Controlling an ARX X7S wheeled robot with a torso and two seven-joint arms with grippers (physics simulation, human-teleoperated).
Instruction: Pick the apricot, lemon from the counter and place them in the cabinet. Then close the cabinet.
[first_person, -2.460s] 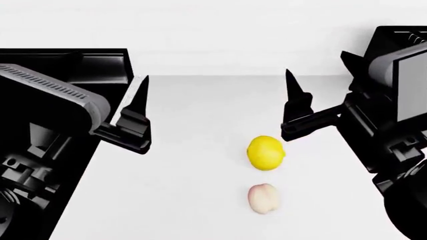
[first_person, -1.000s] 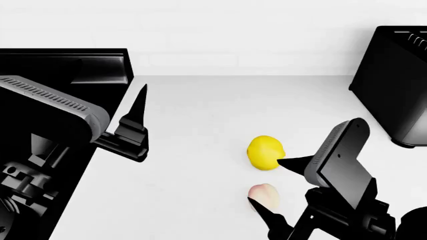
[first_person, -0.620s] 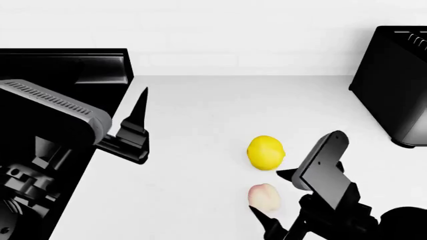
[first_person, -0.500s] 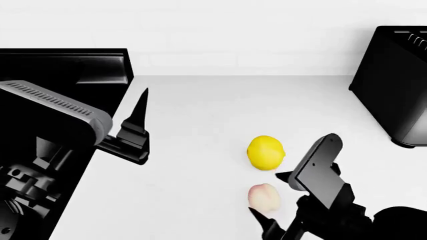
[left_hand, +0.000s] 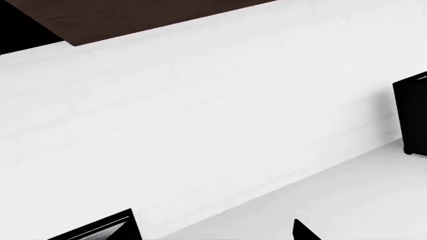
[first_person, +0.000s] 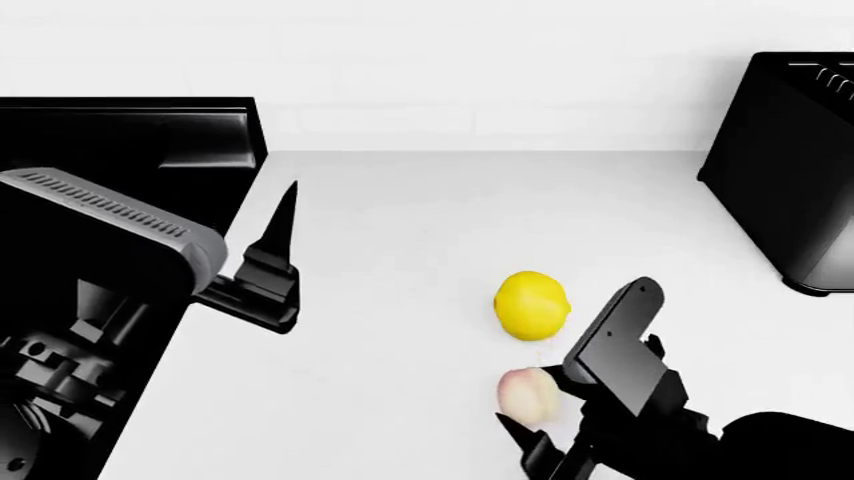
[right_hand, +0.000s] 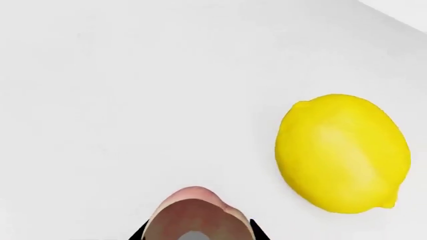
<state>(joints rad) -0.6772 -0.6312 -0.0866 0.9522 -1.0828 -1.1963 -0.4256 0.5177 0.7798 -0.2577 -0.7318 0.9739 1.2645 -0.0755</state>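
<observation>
Apricot (first_person: 529, 394) round, pale, lemon (first_person: 531, 305) glossy yellow oval

Head view set high, angled forward and down over counter (first_person: 400, 250); lemon (first_person: 533, 305) seen near centre, apricot (first_person: 527, 392) at 6 o'clock of it. Right wrist view held close above same fruit. Left wrist view aimed at white wall (left_hand: 200, 125), counter edge shared

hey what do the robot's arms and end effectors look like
Both arms are glossy black with blocky, angular housings. The left arm has a grey-edged panel with a row of fine vent slits. The left end effector has long, pointed, blade-like black fingers. No cables or markings show.
</observation>
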